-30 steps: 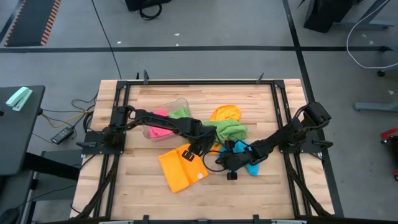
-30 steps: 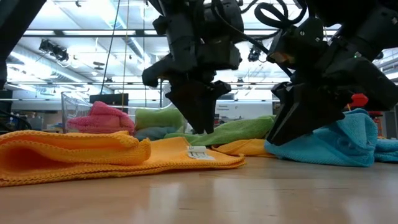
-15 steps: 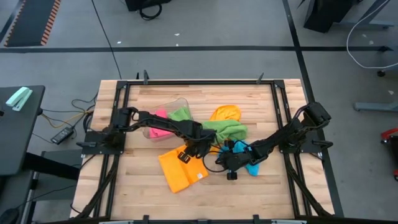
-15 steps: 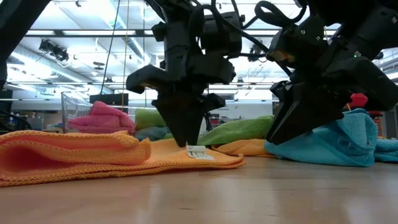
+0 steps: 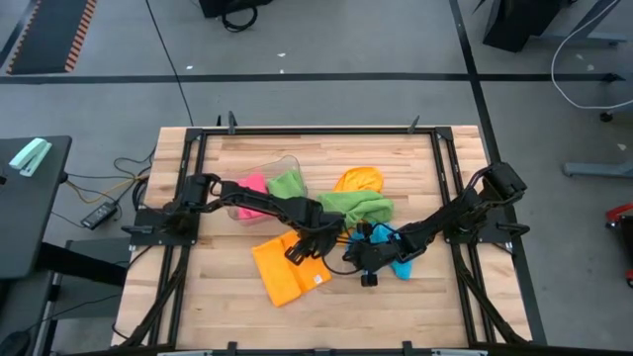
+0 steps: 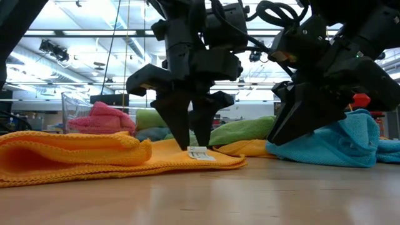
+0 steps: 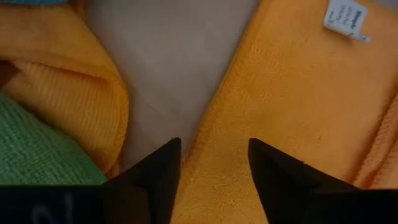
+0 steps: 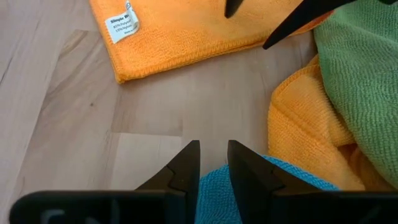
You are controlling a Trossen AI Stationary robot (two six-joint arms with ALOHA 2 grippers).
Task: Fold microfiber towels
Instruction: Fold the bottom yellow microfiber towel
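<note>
Several microfiber towels (image 5: 289, 272) litter a wooden table (image 5: 247, 316).

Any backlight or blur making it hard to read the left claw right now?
Low view: bright ceiling lights behind turn the left claw into a dark silhouette above the orange towel. Left wrist view: its fingers are black, close and soft-edged, while the towel's weave and white label read clearly.

A butcher-block wooden table (image 5: 247, 316) in a black metal frame (image 5: 316, 130) stood on a grey concrete floor (image 5: 326, 40) crossed by a dark line (image 5: 297, 76). Cables (image 5: 119, 178) trailed beside it. Behind, rows of ceiling lights (image 6: 75, 56) lit an open workshop.
</note>
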